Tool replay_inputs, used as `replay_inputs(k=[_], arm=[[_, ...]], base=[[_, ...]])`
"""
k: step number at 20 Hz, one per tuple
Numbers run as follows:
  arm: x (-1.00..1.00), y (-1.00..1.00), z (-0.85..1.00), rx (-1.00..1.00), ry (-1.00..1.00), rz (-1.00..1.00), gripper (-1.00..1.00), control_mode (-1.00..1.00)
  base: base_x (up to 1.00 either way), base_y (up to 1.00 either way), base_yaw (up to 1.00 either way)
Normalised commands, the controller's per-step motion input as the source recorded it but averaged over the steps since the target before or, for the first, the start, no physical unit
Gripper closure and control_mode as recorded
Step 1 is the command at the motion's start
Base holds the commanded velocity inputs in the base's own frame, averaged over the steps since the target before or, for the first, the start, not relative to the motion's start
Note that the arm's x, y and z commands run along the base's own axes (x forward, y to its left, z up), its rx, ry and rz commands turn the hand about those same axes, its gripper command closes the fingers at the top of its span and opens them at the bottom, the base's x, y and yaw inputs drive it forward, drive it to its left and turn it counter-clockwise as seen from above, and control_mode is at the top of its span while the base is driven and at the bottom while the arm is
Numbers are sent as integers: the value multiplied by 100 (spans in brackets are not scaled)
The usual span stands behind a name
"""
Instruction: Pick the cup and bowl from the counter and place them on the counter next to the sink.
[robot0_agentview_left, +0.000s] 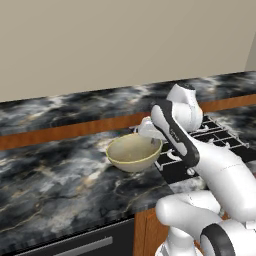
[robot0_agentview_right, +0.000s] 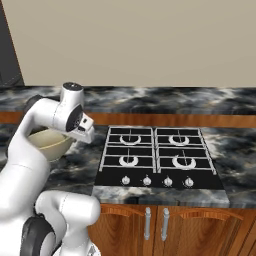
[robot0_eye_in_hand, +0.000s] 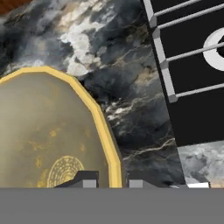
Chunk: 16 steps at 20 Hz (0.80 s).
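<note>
While the gripper (robot0_eye_in_hand: 109, 181) is straddling the bowl (robot0_agentview_left: 132, 151) rim with 2 fingers parted, unclenched, a shallow bite is risking the bowl tipping toward the stovetop (robot0_agentview_right: 157, 155).

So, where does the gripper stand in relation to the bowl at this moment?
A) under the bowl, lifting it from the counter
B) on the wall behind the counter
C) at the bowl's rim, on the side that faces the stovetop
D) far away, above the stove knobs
C: in the hand view the fingertips sit either side of the bowl's rim, with the stovetop close beside; the bowl rests on the counter.
</note>
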Motion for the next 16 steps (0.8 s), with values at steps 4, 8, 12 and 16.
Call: replay_inputs(k=[4,8,12,16], arm=[[-60,-1,8,-4,-7,29,100,-100],[-49,-13,16,-1,-4,26,100,-100],[-26,-28,26,0,-3,20,100,-100],[-5,-33,34,11,-3,7,100,-100]], base=[[0,0,0],[0,0,0],[0,0,0],[0,0,0]])
